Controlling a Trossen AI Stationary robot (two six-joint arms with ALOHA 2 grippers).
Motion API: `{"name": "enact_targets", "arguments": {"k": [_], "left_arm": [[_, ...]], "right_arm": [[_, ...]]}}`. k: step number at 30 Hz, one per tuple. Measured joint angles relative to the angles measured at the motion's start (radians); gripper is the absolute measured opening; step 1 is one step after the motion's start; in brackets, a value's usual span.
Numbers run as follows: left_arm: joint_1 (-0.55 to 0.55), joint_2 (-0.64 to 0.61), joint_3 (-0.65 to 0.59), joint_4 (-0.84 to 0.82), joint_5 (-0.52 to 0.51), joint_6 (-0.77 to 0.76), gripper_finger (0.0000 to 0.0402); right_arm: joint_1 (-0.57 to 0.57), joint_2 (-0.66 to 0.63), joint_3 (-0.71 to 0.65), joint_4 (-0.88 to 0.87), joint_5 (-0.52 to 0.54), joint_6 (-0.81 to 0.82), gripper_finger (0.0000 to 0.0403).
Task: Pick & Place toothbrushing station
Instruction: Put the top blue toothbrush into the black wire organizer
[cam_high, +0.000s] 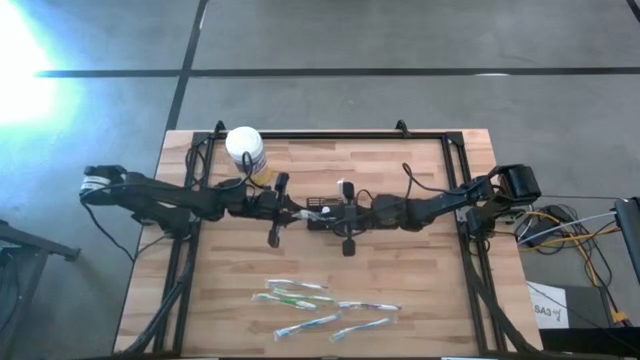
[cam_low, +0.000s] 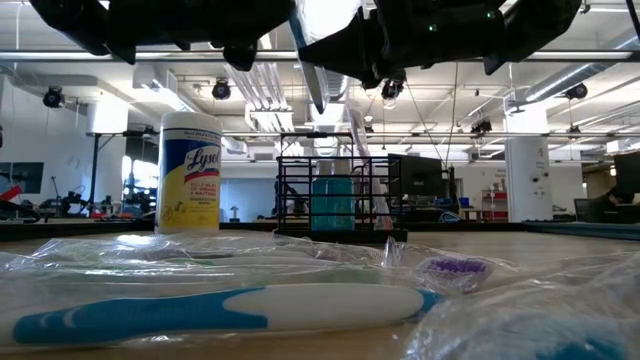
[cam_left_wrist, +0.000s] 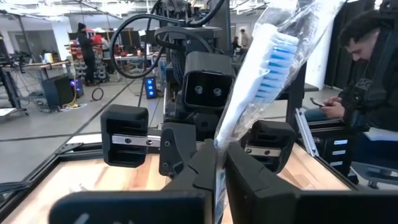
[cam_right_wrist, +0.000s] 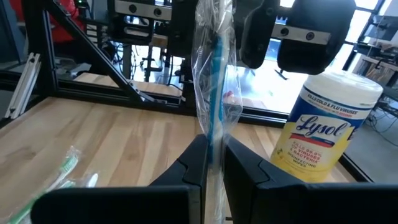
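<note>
One caddy (cam_high: 322, 214), one wipes jar (cam_high: 245, 150), several wrapped toothbrushes (cam_high: 300, 297).

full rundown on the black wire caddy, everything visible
The black wire-mesh caddy is boxy, open-topped, built of thin dark wire bars, and stands upright on the wooden table mid-table, beside the Lysol jar but apart from it. Something teal shows through its bars. Both grippers hang above it; in the low view neither touches it.

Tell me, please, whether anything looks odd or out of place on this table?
Yes: both end effectors, left and right, pinch one wrapped toothbrush in mid-air above the caddy, while other wrapped toothbrushes lie scattered near the table's front.
</note>
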Motion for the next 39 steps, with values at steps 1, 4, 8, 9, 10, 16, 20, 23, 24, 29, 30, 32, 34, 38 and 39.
{"name": "enact_targets", "arguments": {"k": [1,4,8,9,10,16,20,23,24,29,30,32,34,38,39], "left_arm": [[0.0,0.0,0.0,0.0,0.01,0.0,0.0018],[0.0,-0.001,-0.001,-0.002,0.022,0.0,0.0023],[0.0,-0.032,-0.005,-0.047,0.024,0.001,0.0011],[0.0,-0.043,-0.005,-0.063,0.028,0.003,0.0011],[0.0,-0.056,-0.005,-0.078,0.031,0.002,0.0011],[0.0,-0.136,-0.008,-0.183,0.035,-0.004,0.0011],[0.0,-0.231,-0.056,-0.22,0.018,-0.01,0.0011],[-0.001,-0.339,-0.126,-0.221,-0.062,-0.038,0.0012],[0.0,-0.381,-0.152,-0.223,-0.079,-0.045,0.0013],[0.0,-0.579,-0.262,-0.309,-0.113,-0.063,0.0011],[0.0,-0.614,-0.276,-0.338,-0.113,-0.071,0.0011],[0.0,-0.671,-0.295,-0.386,-0.114,-0.079,0.0011],[0.001,-0.718,-0.313,-0.426,-0.116,-0.085,0.0011],[0.001,-0.79,-0.335,-0.5,-0.116,-0.085,0.0012],[0.001,-0.806,-0.344,-0.507,-0.117,-0.084,0.0012]], "right_arm": [[0.0,0.0,0.0,0.0,-0.002,0.0,0.0029],[0.001,0.0,-0.002,0.0,-0.002,-0.001,0.0033],[0.001,0.0,-0.007,0.0,-0.005,-0.003,0.0056],[0.003,0.0,-0.007,0.001,-0.004,-0.004,0.0064],[0.003,0.0,-0.007,0.0,-0.003,-0.004,0.0073],[0.002,-0.011,-0.011,-0.002,0.003,-0.003,0.0122],[0.009,-0.058,-0.032,-0.002,0.003,0.0,0.0136],[0.023,-0.111,-0.074,-0.003,0.003,0.0,0.0135],[0.028,-0.134,-0.093,-0.002,0.003,-0.001,0.0133],[0.043,-0.279,-0.215,0.001,0.002,-0.014,0.0105],[0.046,-0.307,-0.243,0.005,0.002,-0.018,0.0097],[0.047,-0.365,-0.311,0.042,-0.002,-0.024,0.0079],[0.047,-0.415,-0.379,0.116,-0.014,-0.021,0.0058],[0.046,-0.506,-0.516,0.273,-0.086,-0.018,0.0016],[0.046,-0.528,-0.549,0.314,-0.096,-0.016,0.0013]]}}
